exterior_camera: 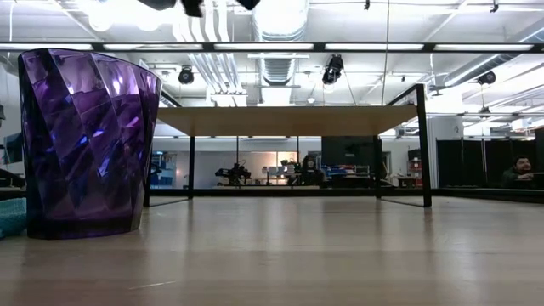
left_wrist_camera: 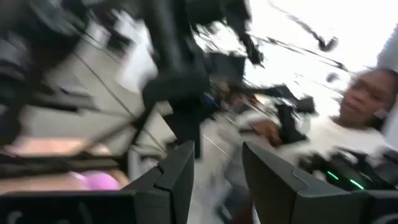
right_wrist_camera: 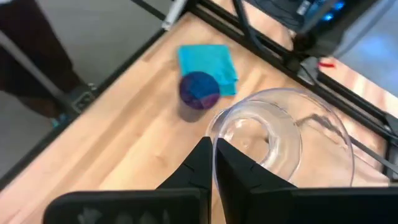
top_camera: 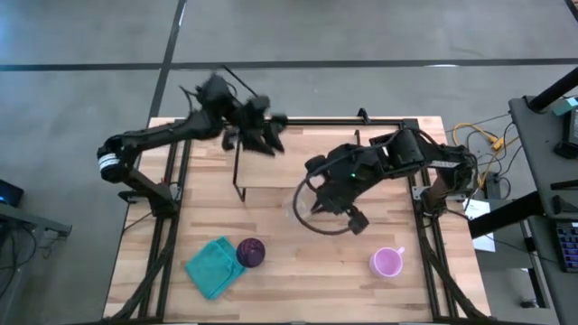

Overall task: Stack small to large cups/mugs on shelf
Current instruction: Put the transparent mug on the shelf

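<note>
So, nearest the front edge of the table (top_camera: 298, 289) sit the purple cup (top_camera: 252, 252), right beside a teal cloth (top_camera: 213, 265), and the pink mug (top_camera: 386, 262) over on the right side, well apart from it. Neither has been touched as far as the task goes; both are upright on the tabletop.

A bit further in, the right gripper (right_wrist_camera: 212, 163) is up off the table in front of the shelf (top_camera: 271, 166), fingers pinched together on the rim of the clear glass (right_wrist_camera: 283, 140). The glass looks tilted in that grip, hanging off one wall only.

Beyond that is the shelf itself, a low wooden board on thin black legs, with nothing visible on top of it. The left gripper (left_wrist_camera: 217, 180) is raised over the far left end of the shelf, fingers apart and holding nothing.

What could go wrong: a rim pinch on smooth glass is a slippery hold, so a quick swing toward the shelf could let it rotate or drop. If it stays tilted, it could land on its edge and tip over. The left arm is also hanging right over the shelf, so the two arms could bump there.
</note>
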You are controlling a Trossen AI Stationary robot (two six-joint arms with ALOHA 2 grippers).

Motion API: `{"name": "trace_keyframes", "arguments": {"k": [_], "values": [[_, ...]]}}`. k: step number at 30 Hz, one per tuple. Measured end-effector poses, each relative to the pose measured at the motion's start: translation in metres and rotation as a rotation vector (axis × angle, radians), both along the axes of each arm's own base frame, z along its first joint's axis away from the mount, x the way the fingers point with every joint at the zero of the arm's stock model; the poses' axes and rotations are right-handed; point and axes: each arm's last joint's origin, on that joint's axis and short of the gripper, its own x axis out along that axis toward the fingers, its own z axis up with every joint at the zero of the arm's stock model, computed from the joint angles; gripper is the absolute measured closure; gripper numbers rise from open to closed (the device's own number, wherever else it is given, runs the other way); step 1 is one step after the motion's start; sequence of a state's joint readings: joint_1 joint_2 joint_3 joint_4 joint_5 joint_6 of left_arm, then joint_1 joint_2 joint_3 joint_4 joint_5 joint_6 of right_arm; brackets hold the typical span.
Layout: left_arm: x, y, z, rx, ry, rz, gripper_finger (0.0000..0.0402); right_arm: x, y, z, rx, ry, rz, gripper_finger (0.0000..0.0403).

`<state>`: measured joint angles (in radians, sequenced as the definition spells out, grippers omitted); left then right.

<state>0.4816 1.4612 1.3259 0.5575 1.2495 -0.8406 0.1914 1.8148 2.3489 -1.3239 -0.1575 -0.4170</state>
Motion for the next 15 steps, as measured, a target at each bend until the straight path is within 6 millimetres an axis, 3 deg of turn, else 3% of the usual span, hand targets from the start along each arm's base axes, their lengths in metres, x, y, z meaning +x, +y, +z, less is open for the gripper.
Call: {"name": "trace_keyframes", "arguments": {"k": [8,15], "values": [[-0.043,0.026,0.023,0.041,-0.084,0.178,0.0279,0.011,-0.05,0.002,0.059,-0.026,-0.212,0.0395],[-0.068,0.042,0.034,0.075,-0.123,0.279,0.0279,0.038,-0.1,-0.025,0.111,0.011,-0.374,0.0395]]}}
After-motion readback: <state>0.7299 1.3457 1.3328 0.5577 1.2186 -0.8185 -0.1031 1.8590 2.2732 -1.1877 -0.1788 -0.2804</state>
